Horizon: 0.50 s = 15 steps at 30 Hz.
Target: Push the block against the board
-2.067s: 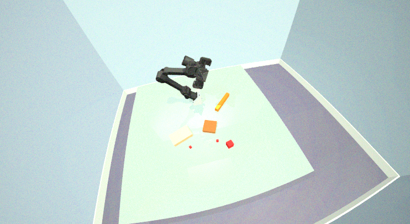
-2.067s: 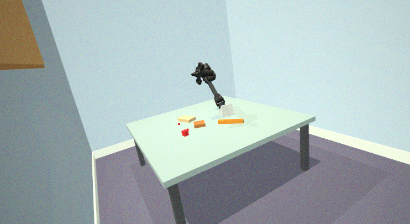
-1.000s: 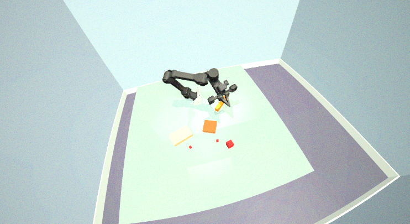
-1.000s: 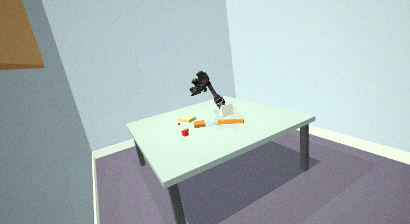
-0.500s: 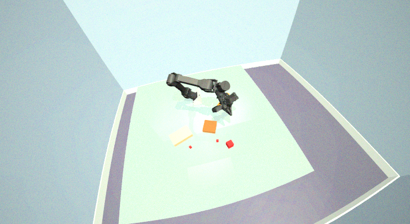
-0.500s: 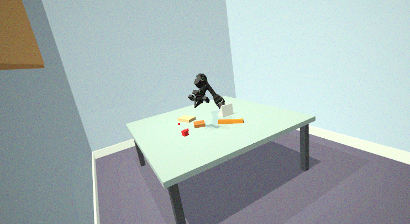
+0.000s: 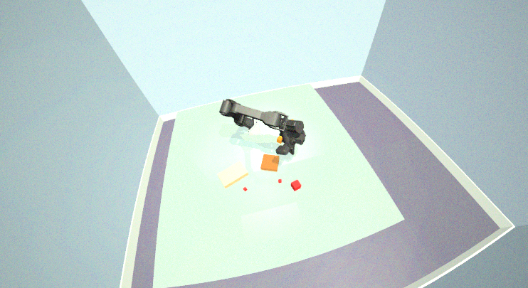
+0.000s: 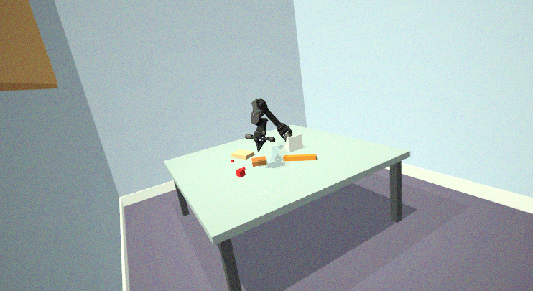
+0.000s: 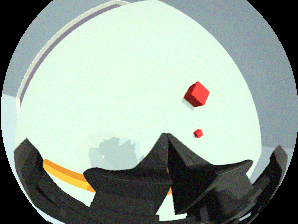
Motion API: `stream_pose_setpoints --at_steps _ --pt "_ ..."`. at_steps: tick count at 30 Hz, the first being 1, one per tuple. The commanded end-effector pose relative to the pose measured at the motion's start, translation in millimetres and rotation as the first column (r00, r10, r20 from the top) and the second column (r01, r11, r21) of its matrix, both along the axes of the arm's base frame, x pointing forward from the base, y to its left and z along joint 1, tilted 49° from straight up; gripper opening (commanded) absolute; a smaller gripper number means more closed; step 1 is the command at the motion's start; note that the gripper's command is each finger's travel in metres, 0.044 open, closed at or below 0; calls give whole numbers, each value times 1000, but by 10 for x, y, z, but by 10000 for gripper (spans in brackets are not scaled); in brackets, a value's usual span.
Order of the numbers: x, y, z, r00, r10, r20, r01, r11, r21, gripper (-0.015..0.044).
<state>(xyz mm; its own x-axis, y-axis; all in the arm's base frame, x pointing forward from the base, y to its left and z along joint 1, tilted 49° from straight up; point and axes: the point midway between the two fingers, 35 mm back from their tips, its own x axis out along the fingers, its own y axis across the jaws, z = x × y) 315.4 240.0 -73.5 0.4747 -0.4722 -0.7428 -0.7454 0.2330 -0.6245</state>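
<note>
The orange-brown square block (image 7: 270,162) (image 8: 258,161) lies flat on the table. The pale yellow board (image 7: 233,174) (image 8: 242,154) lies flat left of it in the top view, turned at an angle to it. A clear gap separates them. My gripper (image 7: 292,152) (image 8: 258,149) (image 9: 167,134) is shut and empty, its fingertips together and pointing down above the table. In the top view it shows above and to the right of the block, not touching it. The block and board do not show in the wrist view.
An orange bar (image 7: 280,139) (image 8: 299,157) (image 9: 65,175) is partly hidden by the arm. A red cube (image 7: 295,185) (image 8: 240,172) (image 9: 197,95) and two tiny red cubes, one (image 7: 280,180) (image 9: 198,133) near the block, the other (image 7: 245,189) (image 8: 233,161) near the board. A white plate (image 8: 294,143) stands by the arm's base.
</note>
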Motion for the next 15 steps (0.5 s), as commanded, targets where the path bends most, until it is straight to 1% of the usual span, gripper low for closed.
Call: stream_pose_setpoints --at_steps 1,12,15 --pt "-56 -194 -88 993 -13 -116 2 996 -95 0" --pt "-244 -675 -178 912 -103 -397 -26 951 -307 0" --pt "-272 -735 -177 893 -121 -433 -33 943 -332 0"
